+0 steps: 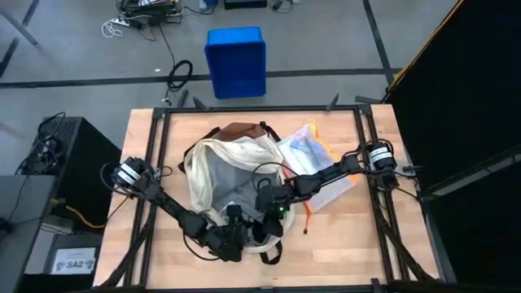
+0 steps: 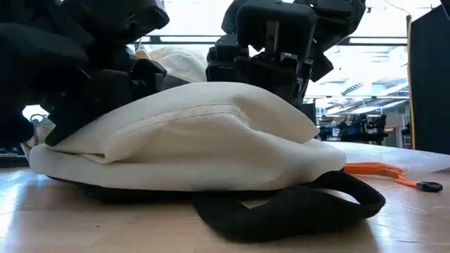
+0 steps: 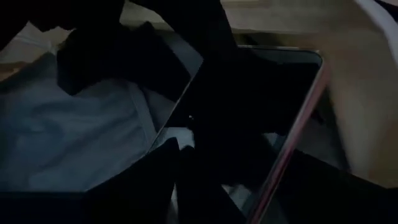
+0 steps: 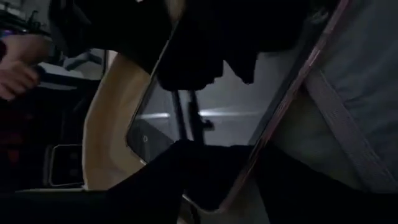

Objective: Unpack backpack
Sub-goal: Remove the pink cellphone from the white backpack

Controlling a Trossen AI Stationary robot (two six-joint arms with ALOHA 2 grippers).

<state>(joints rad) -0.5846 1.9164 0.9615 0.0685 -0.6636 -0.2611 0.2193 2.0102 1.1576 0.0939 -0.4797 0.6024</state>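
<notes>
The cream-white backpack (image 1: 224,167) lies flat on the table, its mouth open toward the near edge and its grey lining showing. In the low view its cream rim (image 2: 197,140) hides the inside, and a dark strap (image 2: 281,211) loops on the table in front. A dark glass tablet (image 4: 186,118) with a pinkish metal edge stands slanted inside the mouth and also shows in the left wrist view (image 3: 261,106). My right gripper (image 1: 273,210) reaches into the mouth from the right and is shut on the tablet. My left gripper (image 1: 232,236) is at the mouth from the left, close to the tablet. My right gripper holds the tablet by one short end, near a corner (image 4: 214,186). One finger (image 4: 186,165) lies on the glass face; the other is hidden behind the tablet. The tablet is tilted, with the grey lining behind it; whether it rests on the backpack cannot be seen.
A clear pouch with orange edges (image 1: 313,155) lies on the table right of the backpack, under the right arm; its orange edge (image 2: 373,169) shows low on the right. A blue crate (image 1: 236,61) stands on the floor beyond the far edge. A person's hand (image 4: 18,74) shows in the room.
</notes>
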